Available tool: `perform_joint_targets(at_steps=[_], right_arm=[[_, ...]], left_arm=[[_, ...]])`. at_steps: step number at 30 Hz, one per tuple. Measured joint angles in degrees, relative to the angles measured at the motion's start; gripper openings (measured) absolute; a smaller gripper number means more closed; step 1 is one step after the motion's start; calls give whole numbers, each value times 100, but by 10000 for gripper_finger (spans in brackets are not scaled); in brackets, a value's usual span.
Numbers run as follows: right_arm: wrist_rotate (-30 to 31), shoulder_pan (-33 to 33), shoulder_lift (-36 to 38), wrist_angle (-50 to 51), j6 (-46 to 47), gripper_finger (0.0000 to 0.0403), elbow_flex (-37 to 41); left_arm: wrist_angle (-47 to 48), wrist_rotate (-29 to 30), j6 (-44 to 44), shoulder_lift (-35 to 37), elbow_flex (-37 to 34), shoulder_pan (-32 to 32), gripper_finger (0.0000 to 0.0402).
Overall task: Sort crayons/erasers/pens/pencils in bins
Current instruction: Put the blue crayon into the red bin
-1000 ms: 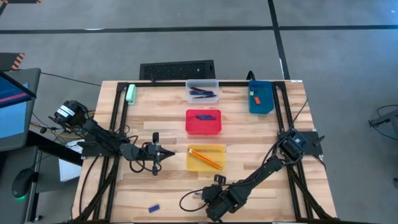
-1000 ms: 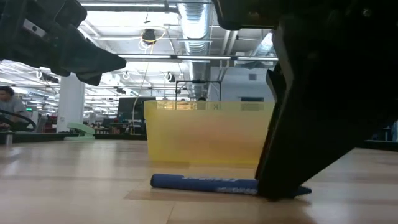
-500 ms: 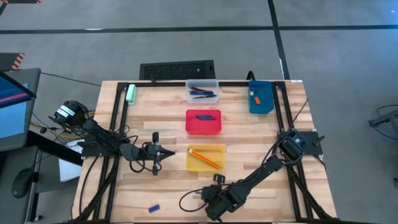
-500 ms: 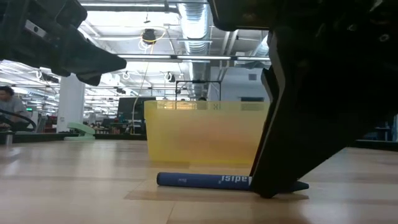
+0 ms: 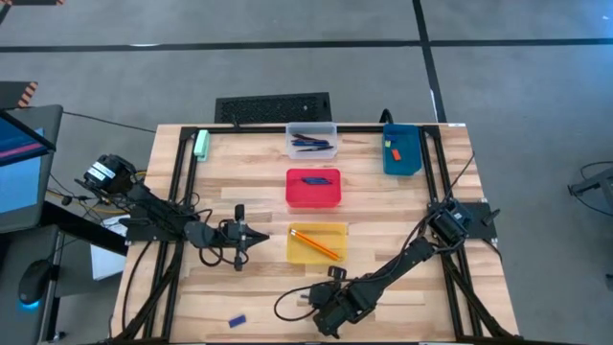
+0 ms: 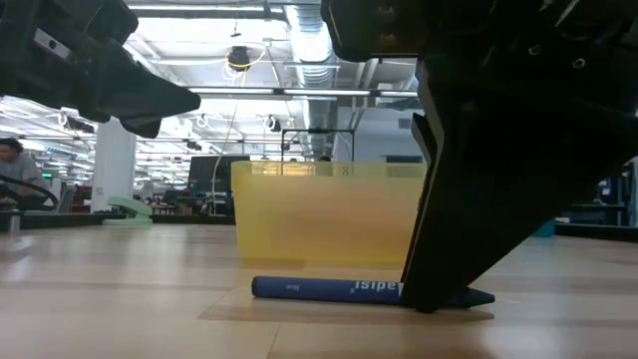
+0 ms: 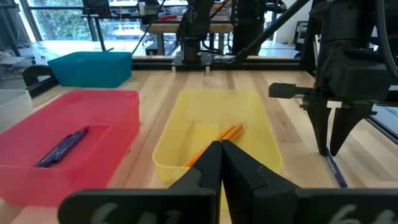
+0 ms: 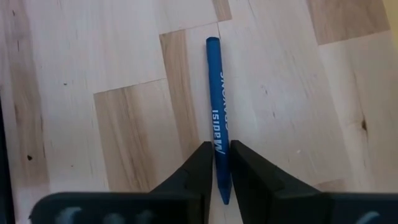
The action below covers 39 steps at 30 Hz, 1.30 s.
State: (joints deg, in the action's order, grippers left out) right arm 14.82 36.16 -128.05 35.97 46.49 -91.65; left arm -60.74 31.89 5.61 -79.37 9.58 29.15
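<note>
**Right fingers astride the crayon at the near edge**

While my left arm waits over the table point(image 5: 402, 206) left of the yellow bin point(image 5: 317, 243), its gripper point(image 7: 219, 163) pinched shut on nothing and aimed at that bin, my right arm is bent low across the near right part of the table. My right gripper point(image 8: 221, 163) points straight down near the front edge, fingers drawn narrow around a blue crayon point(image 8: 217, 135) that lies flat on the wood; the fingers point(image 8: 198, 171) sit on either side of its pointed end, and I cannot tell whether they press it. In the low view the crayon point(image 6: 324, 289) lies just in front of the yellow bin point(image 6: 329, 212), apart from it.

Bare wood stretches to my gripper's left along the front edge, where a short blue eraser point(image 5: 237, 319) lies well apart.

Farther back sit the red bin point(image 5: 313, 188) with two blue sticks inside, the clear bin point(image 5: 312, 141) with pens point(image 5: 311, 143), and the blue bin point(image 5: 401, 150) with two erasers point(image 5: 392, 149). Two pencils point(image 5: 316, 242) lie in the yellow bin.
</note>
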Motion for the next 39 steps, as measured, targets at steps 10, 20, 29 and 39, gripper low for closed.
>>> perform_joint_targets(at_steps=[10, 20, 29, 39], right_arm=[[-4, -2, 48, 48, 4, 78, 19], [-1, 2, 52, 66, 4, 57, 19], [-11, 28, 250, 301, 23, 55, 49], [315, 74, 492, 456, 47, 55, 43]], left_arm=[[-1, 1, 4, 0, 0, 7, 0], [-1, 1, 4, 0, 0, 107, 0], [-16, 1, 4, 0, 0, 111, 0], [-32, 1, 2, 0, 0, 111, 0]])
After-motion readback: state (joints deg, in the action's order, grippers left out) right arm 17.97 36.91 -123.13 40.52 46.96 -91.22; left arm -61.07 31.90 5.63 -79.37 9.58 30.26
